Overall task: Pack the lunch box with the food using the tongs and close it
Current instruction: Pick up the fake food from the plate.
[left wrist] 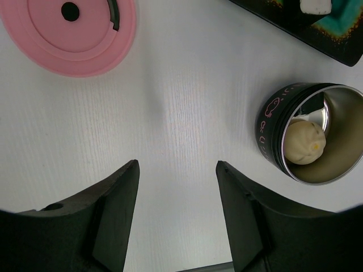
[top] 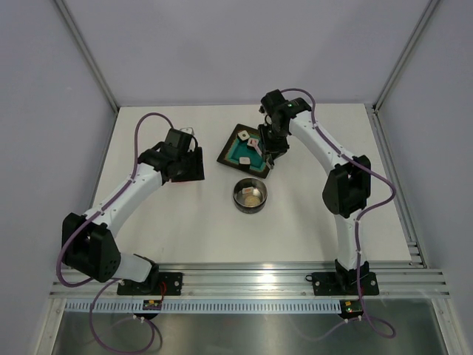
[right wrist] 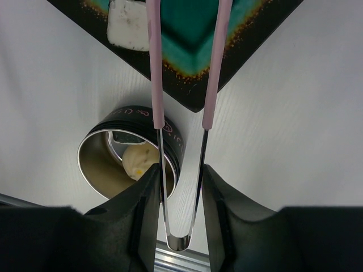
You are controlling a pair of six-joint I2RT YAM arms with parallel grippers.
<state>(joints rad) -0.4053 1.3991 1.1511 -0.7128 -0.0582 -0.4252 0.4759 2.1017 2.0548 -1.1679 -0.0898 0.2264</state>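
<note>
Steel-armed, pink-tipped tongs (right wrist: 155, 85) sit clamped in right jaws — left jaws gape empty.

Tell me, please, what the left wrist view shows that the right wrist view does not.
Only the left wrist view: the pink lid lying flat on the table, and the left gripper, open and empty. Only the right wrist view: the tongs held in the right gripper, their arms reaching over the dark tray. Both: the lunch box with a beige food piece inside, and that tray with a white cube on it.
</note>
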